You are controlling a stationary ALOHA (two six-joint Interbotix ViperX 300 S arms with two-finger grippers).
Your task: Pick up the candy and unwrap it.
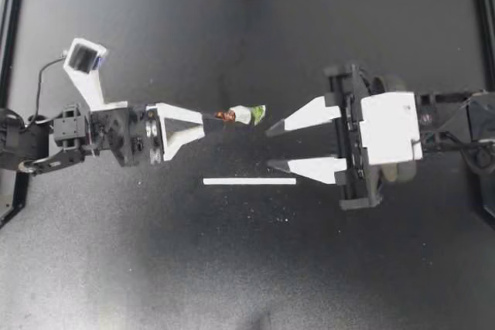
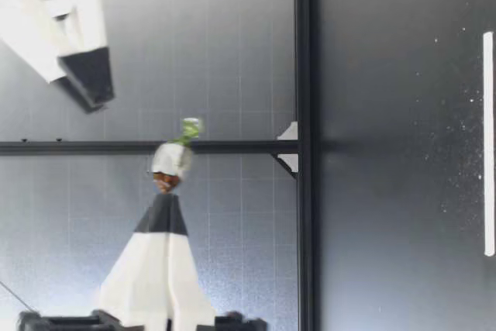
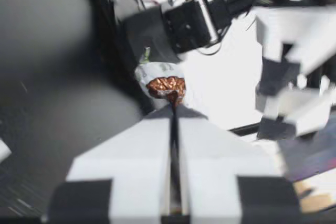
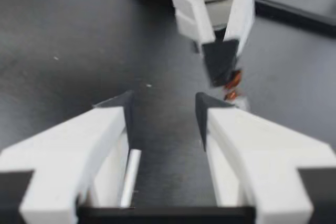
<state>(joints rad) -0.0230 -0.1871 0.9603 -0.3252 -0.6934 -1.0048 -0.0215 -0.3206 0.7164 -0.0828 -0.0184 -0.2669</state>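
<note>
Top view: my left gripper (image 1: 204, 119) has its fingers pressed together on the brown crinkled end of the candy (image 1: 243, 115). The candy sticks straight out at 3 o'clock from the fingertips, white in the middle with a green tail at the far end. My right gripper (image 1: 268, 149) comes in from the other side with its jaws wide, nothing between them. Its upper fingertip is just beside the green tail, around 4 o'clock from the candy, not touching as far as I can tell. A thin white strip (image 1: 249, 182) lies flat on the black table (image 1: 139, 268), about 6 o'clock from the candy.

Low view: the candy (image 2: 172, 160) hangs well above the table, pinched at the tip of my left gripper, green tail pointing away from it. My right gripper sits higher than the candy, clear of it.

Left wrist view: fingers closed tight, the brown end (image 3: 166, 86) caught right at their tips and the white wrapper ahead of it. My right gripper is a blur off to the side.

Right wrist view: jaws spread wide and empty. The left gripper's tip and the candy (image 4: 231, 84) sit ahead at roughly 1 o'clock, beyond one fingertip. The white strip shows on the table below.
</note>
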